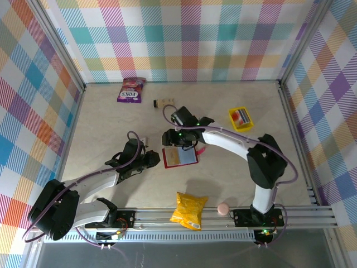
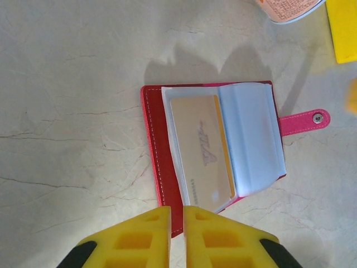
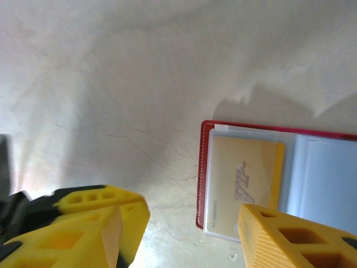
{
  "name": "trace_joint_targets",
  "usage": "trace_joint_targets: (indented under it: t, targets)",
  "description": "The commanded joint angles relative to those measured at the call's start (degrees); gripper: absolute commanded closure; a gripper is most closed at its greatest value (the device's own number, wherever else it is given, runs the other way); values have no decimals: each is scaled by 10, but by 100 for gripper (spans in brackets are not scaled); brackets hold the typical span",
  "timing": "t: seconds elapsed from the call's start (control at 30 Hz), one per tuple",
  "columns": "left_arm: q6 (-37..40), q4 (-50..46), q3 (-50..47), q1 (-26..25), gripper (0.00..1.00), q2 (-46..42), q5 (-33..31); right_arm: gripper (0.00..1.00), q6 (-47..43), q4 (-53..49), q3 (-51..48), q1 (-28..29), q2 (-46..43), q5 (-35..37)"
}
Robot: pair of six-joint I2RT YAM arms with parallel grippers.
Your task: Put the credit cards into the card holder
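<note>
- The holder (image 1: 189,157) lies open and flat about mid-desk (image 1: 111,123), between the two arms' fingers.
- Its cover is red with a pale stitched edge, and clear pockets fan out inside.
- A gold card (image 2: 201,151) with dark script sits in the left pocket; the right pockets read pale blue.
- The left wrist view gives the whole spread, with a pink snap tab (image 2: 305,121) sticking out from the right edge.
- The right wrist view gives a close look at the stitched left edge (image 3: 202,173) and the card (image 3: 242,187) behind its clear sleeve.
- The left fingers (image 2: 162,237) are clenched almost together at the holder's near left corner. The red cover runs up to the thin slit between them, but they do not pinch it.
- The right fingers (image 3: 100,218) are released and spread wide with nothing between them. One is over bare desk, the other over the holder's near edge.
- The top view shows the left fingers (image 1: 152,159) just short of the holder's left side and the right fingers (image 1: 179,137) just behind it.
- It also takes in a yellow tray (image 1: 231,116) with more cards (image 1: 241,116), well off to the right.
- A purple bag (image 1: 131,89) lies at the back and a yellow bag (image 1: 189,211) at the near edge.
</note>
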Motion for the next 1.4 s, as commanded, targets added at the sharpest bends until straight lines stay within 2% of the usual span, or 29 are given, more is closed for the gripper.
trace_joint_targets:
  t: [0.0, 0.1, 0.23, 0.5, 0.6, 0.73, 0.8, 0.9, 1.0, 1.13, 1.37]
  targets:
    - [-6, 24, -13, 4, 85, 0, 27, 42, -9, -40, -33, -22, -27, 47]
    - [-9, 50, -14, 4, 84, 21, 53, 40, -21, -69, -50, -34, -23, 73]
    - [-14, 68, -8, 2, 84, 53, 76, 38, -47, -91, -35, -35, 18, 56]
    - [-10, 58, 3, 0, 83, 77, 76, 35, -85, -94, -3, -35, 72, 31]
    - [-11, 57, 5, 0, 83, 81, 76, 36, -87, -110, 7, -35, 80, 46]
    - [-8, 52, 6, 0, 82, 79, 72, 39, -77, -131, -17, -43, 39, 112]
    - [-7, 51, 5, 0, 82, 76, 70, 42, -76, -128, -50, -61, -2, 118]
    - [-5, 51, 6, 0, 82, 75, 71, 49, -76, -114, -108, -101, -56, 101]
    - [-5, 62, 3, 0, 82, 74, 79, 51, -85, -102, -144, -131, -80, 68]
    - [-7, 85, -4, 0, 81, 69, 97, 56, -103, -80, -160, -152, -78, 20]
    - [-7, 98, -16, -1, 78, 44, 100, 62, -121, -61, -158, -168, -55, -4]
